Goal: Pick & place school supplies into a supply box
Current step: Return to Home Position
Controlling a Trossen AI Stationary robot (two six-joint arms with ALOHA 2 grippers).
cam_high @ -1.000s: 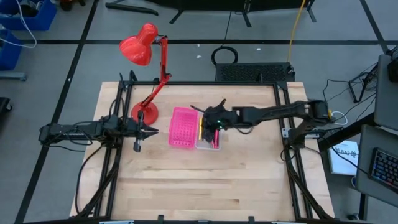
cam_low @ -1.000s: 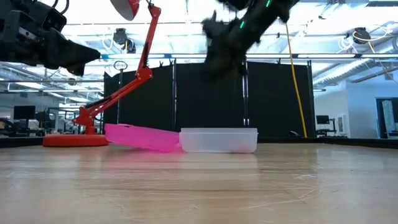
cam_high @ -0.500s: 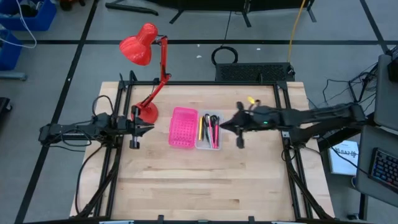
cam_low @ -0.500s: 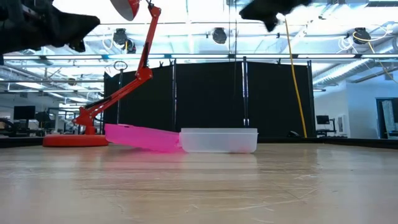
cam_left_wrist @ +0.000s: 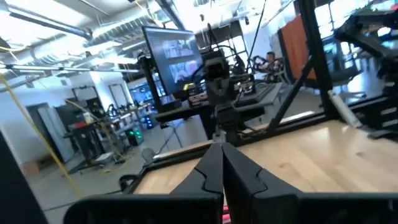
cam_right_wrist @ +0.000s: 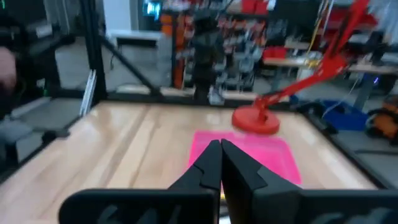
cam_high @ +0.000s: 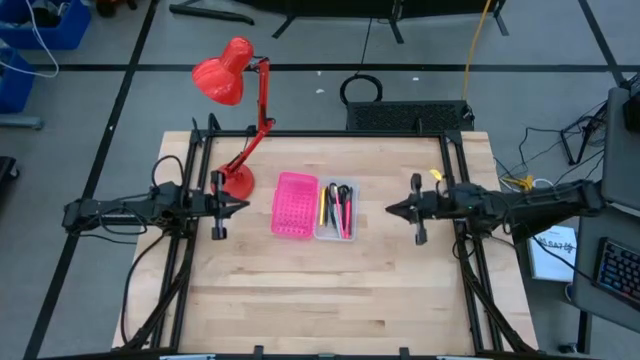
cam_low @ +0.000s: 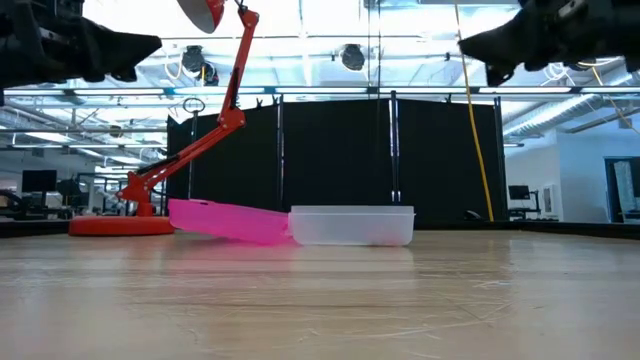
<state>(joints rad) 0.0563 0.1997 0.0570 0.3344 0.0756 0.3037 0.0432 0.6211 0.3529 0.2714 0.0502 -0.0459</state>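
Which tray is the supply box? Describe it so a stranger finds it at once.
Find the red lamp on the wooden table. Beside its base lie two small trays, side by side. Take the clear tray, farther from the lamp, holding pens; its neighbour is a pink tray.

The supply box [cam_high: 335,238] is seen as clear and colourless, with yellow, pink and black pens [cam_high: 342,214] shown inside. The tray [cam_high: 293,205] to its left is coloured bright pink and patterned with perforations. The lamp [cam_high: 222,80] is painted red; the table [cam_high: 320,290] is grained pale wood.
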